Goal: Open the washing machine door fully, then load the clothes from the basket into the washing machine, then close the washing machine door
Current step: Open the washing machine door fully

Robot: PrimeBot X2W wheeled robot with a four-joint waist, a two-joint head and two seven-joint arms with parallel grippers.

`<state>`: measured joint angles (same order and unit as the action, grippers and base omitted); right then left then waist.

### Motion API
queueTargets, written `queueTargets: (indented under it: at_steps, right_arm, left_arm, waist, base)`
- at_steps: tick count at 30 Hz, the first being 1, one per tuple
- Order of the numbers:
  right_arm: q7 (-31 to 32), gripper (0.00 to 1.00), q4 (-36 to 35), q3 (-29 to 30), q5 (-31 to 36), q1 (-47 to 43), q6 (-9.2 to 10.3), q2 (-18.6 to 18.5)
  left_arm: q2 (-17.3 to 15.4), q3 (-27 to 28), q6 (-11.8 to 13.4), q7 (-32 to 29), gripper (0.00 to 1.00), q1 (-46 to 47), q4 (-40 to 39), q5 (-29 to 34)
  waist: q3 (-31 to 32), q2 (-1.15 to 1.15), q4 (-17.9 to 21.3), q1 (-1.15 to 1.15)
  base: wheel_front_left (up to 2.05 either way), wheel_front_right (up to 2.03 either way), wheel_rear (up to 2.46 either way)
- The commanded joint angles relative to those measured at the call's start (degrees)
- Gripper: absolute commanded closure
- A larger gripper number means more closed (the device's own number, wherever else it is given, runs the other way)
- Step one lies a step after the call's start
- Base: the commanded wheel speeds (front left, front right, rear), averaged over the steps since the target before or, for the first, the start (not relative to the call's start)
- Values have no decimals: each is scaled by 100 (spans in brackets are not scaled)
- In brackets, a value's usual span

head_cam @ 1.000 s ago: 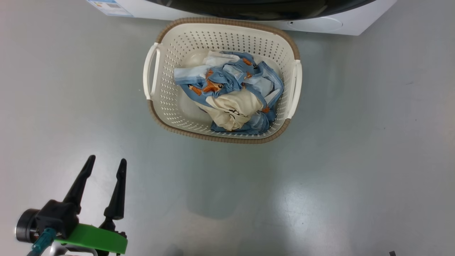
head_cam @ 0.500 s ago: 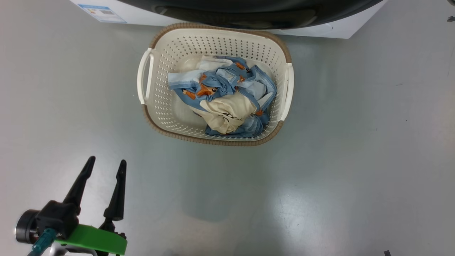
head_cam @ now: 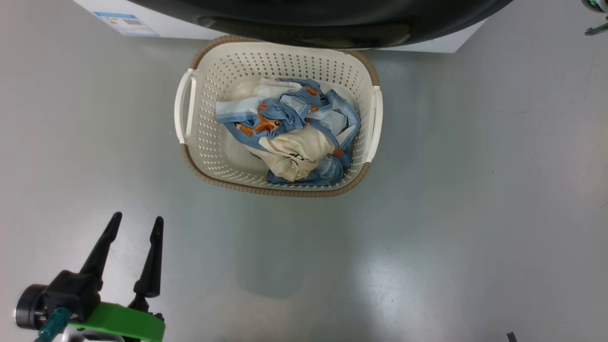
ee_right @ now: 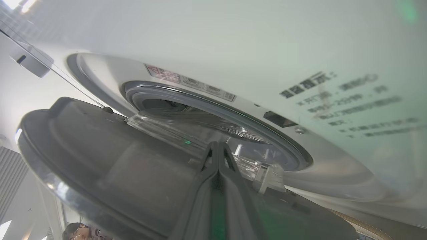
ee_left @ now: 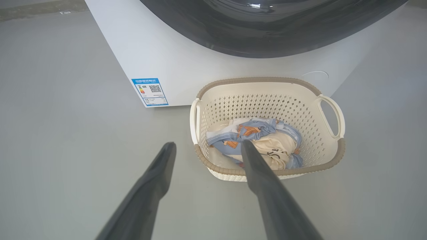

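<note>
ahead of your left gripper (head_cam: 137, 219) bare floor (head_cam: 332, 261) runs to the basket (head_cam: 209, 71); its top stands unblocked, but beyond it the washing machine door (head_cam: 308, 14) overhangs the far rim.

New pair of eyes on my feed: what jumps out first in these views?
The basket sits on the grey floor mid-frame in the head view, holding the blue-and-cream clothes, before the washing machine. In the right wrist view, the washing machine door stands partly open, the shut right gripper close to its inner side. The left gripper hangs open at lower left, empty.
</note>
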<state>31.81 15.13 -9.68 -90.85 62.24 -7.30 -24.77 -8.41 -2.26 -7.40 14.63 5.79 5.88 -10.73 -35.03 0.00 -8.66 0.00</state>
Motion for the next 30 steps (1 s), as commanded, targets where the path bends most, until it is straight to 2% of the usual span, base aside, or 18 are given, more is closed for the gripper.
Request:
queueTargets:
  at_steps: [1,13,30]
  right_arm:
    - [75,100,-234,-76,-62,-86,-19,144]
    - [338,100,-477,-44,-233,-433,-19,366]
    - [602,100,-634,-69,-216,-1395,-19,904]
  left_arm:
    - [-180,232,-9,37,0,-109,-86,67]
    - [-181,286,-9,37,0,-96,-82,87]
    - [-146,371,-9,37,0,-129,-21,87]
  waist:
    - [0,0,7,0]
    - [40,0,148,0]
    - [444,0,446,0]
  base:
    - [0,0,0]
    - [0,0,0]
    - [0,0,0]
